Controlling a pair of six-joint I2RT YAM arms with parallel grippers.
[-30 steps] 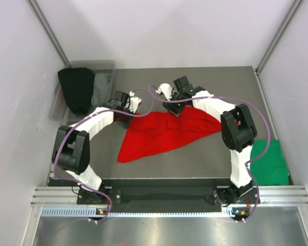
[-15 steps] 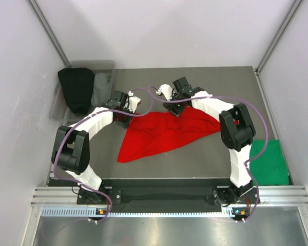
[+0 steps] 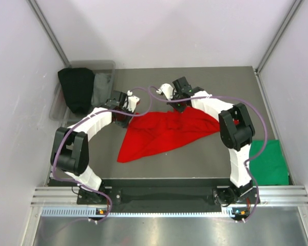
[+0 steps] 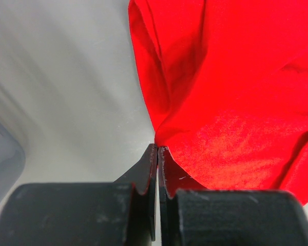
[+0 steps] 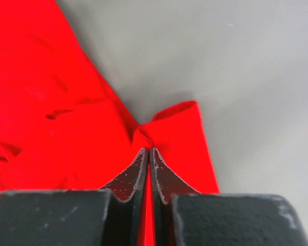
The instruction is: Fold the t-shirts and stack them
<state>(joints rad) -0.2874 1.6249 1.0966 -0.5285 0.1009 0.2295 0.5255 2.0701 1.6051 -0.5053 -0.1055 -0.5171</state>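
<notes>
Red t-shirt (image 3: 164, 134): crumpled mid-table, far edge hidden under both wrists.
Left gripper (image 4: 157, 151): jaws together, pinching its corner.
Right gripper (image 5: 147, 152): clamped on a raised fold (depth of bite unclear).
Green t-shirt (image 3: 271, 163): near right, edge behind arm.

The red t-shirt (image 3: 164, 134) is soft matt cloth with a fine knitted grain, creased and rumpled. The green t-shirt (image 3: 269, 163) at the lower right of the overhead view looks like the same matt cloth, and the counter (image 3: 205, 159) is smooth, dull grey. The left end effector (image 4: 157, 148) and right end effector (image 5: 148, 151) are black matt plastic, lightly scuffed, and the arm shells (image 3: 97, 121) are white, faintly glossy plastic. At the upper left a translucent plastic bin (image 3: 100, 62) holds dark matt cloth (image 3: 76, 89), and along the bottom a ribbed metal rail (image 3: 169, 192) sits above a brushed metal sheet (image 3: 169, 230).
</notes>
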